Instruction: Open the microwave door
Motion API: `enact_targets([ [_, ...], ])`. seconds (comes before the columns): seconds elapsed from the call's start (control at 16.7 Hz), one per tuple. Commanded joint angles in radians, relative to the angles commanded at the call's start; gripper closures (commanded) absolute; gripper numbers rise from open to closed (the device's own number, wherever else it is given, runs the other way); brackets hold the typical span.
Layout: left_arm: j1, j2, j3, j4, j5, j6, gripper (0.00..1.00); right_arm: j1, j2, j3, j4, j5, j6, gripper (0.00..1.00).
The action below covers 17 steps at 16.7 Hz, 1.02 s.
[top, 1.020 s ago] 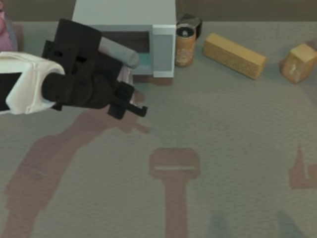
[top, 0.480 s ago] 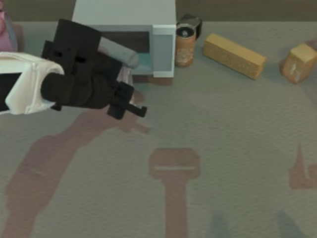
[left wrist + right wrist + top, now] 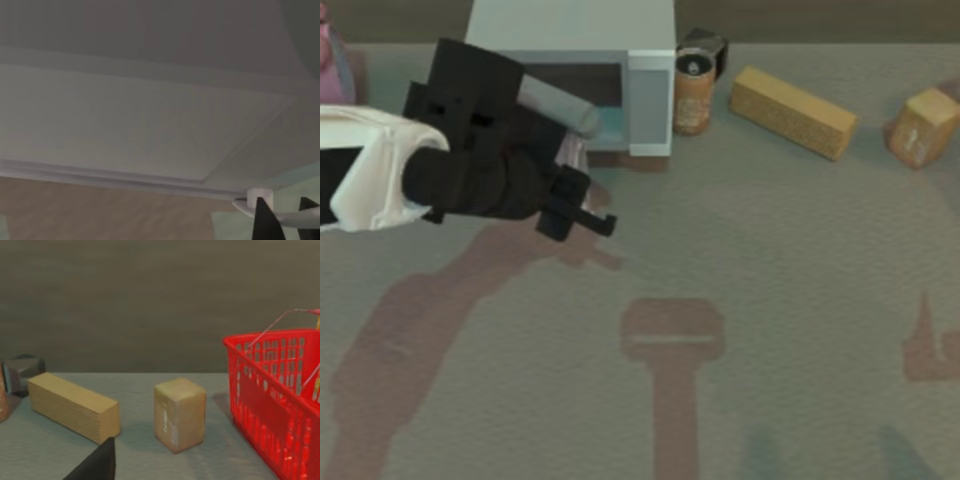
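The white-silver microwave (image 3: 570,25) stands at the table's back, left of centre. Its microwave door (image 3: 560,105) is swung partway out, so part of the pale teal inside (image 3: 610,125) shows. My left gripper (image 3: 578,200) reaches in from the left, just in front of the door. The left wrist view is filled by the door panel (image 3: 125,125), and there my left gripper (image 3: 286,216) is shut on the white bar handle (image 3: 260,195), one dark fingertip on each side of it. My right arm is out of the top view. Only a dark part of my right gripper (image 3: 95,465) shows.
A brown can (image 3: 693,92) stands against the microwave's right side, with a small dark box (image 3: 705,48) behind it. A tan block (image 3: 792,112) and a cardboard box (image 3: 920,125) lie farther right. A red basket (image 3: 275,390) stands beyond them. Something pink (image 3: 328,60) is at the far left.
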Motion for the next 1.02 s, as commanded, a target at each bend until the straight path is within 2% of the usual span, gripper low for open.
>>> enact_targets([
  [0.36, 0.000, 0.000, 0.000, 0.000, 0.000, 0.000, 1.00, 0.000, 0.000, 0.000, 0.000, 0.000, 0.000, 0.00],
  [1.02, 0.033, -0.021, -0.022, -0.013, 0.061, 0.074, 1.00, 0.000, 0.000, 0.000, 0.000, 0.000, 0.000, 0.00],
])
